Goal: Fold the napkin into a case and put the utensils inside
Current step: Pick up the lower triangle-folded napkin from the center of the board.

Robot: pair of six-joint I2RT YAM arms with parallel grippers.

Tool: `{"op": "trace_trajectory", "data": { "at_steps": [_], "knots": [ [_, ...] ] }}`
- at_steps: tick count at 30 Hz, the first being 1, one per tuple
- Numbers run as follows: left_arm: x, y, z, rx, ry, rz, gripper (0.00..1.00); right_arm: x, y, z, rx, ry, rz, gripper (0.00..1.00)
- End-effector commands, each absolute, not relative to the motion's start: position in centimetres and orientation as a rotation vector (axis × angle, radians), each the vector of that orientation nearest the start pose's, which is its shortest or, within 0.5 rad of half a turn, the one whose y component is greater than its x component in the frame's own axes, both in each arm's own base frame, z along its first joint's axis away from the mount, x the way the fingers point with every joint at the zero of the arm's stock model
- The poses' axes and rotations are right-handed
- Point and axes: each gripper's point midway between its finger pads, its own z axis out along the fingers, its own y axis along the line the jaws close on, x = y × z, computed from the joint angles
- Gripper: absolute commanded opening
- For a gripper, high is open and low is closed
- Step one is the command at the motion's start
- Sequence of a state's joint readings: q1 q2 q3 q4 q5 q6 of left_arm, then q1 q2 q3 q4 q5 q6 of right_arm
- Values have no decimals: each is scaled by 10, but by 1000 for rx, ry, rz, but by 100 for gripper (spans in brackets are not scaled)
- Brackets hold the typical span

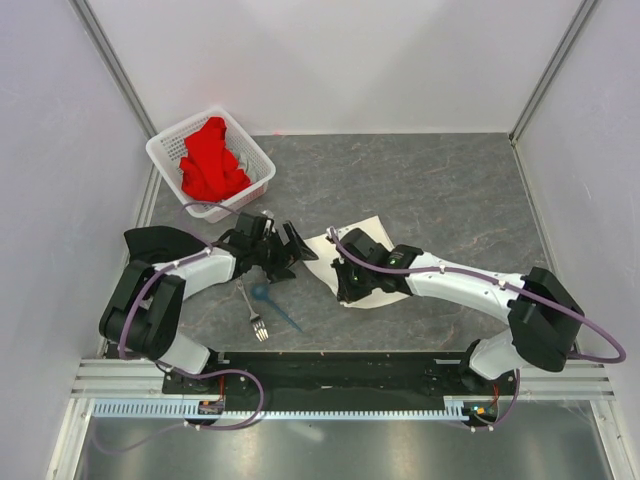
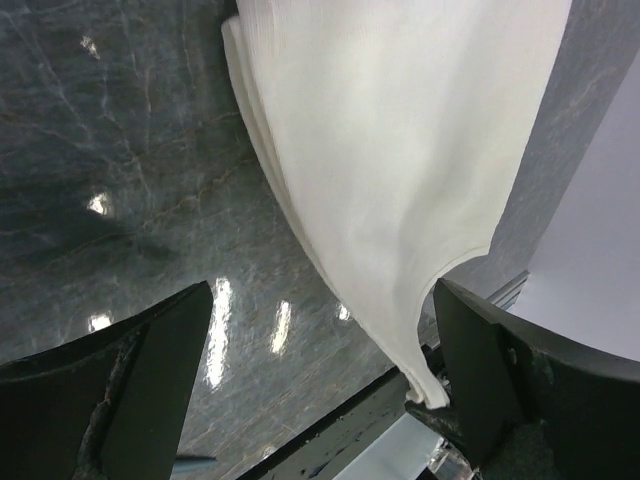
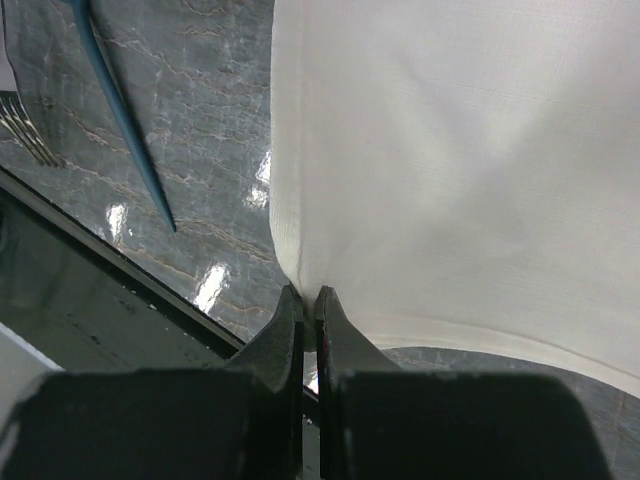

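**Grey stone bench between white walls: napkin pinched at its near corner**

Grey veined stone covers the bench (image 1: 450, 190), with white walls on three sides; the napkin (image 1: 375, 225) lies near the middle, just right of centre, partly hidden under the right arm. Its left edge shows several stacked layers in the left wrist view, so it is folded over itself; the fabric is plain and cream-white.

The right gripper (image 3: 308, 300) is closed, its two fingers pressed together on the napkin's near-left corner; the cloth spreads away from the fingertips toward the far side. The left gripper (image 2: 322, 290) stands just left of the napkin with its jaws wide apart, holding nothing; the napkin's edge shows between the jaws in its own camera, and I cannot tell whether any finger touches it.

The fork (image 1: 250, 308) lies on the bench left of the napkin, tines toward the near edge; the blue spoon (image 1: 280, 312) lies just beside it on the right, bowl farther away, handle running near and right; both are apart from the napkin.

At the far left stands a white perforated basket (image 1: 165, 150) with a red cloth (image 1: 210, 160) in it.
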State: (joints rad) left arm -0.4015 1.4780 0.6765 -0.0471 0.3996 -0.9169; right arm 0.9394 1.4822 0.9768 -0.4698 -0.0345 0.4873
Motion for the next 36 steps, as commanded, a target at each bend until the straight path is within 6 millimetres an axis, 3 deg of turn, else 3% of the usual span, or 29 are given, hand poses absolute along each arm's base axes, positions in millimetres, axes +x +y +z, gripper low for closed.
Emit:
{"op": "trace_trajectory", "data": {
  "at_steps": [1,8,14,19,23,25,27,31,35,36],
  "knots": [
    [297,-236,66,-526,2528,-1082,100,186,302,104,-574,2547,697,0],
    [315,-243,54,-549,2542,-1056,98,185,299,100,-576,2540,738,0],
    [332,-244,43,-545,2544,-1012,87,182,300,100,-594,2526,784,0],
    [335,-229,39,-531,2534,-881,60,179,302,109,-623,2496,841,0],
    [333,-211,57,-454,2501,-758,32,169,310,105,-674,2487,937,0],
    [330,-196,62,-442,2503,-656,25,160,311,96,-678,2510,983,0],
    [329,-182,75,-412,2471,-568,9,150,315,93,-695,2503,1069,0],
    [319,-163,87,-400,2454,-471,2,134,325,93,-673,2492,1231,0],
    [307,-168,89,-376,2467,-387,2,126,333,95,-655,2451,1355,0],
    [314,-168,95,-378,2445,-340,2,122,331,92,-648,2464,1363,0]
  ]
}}
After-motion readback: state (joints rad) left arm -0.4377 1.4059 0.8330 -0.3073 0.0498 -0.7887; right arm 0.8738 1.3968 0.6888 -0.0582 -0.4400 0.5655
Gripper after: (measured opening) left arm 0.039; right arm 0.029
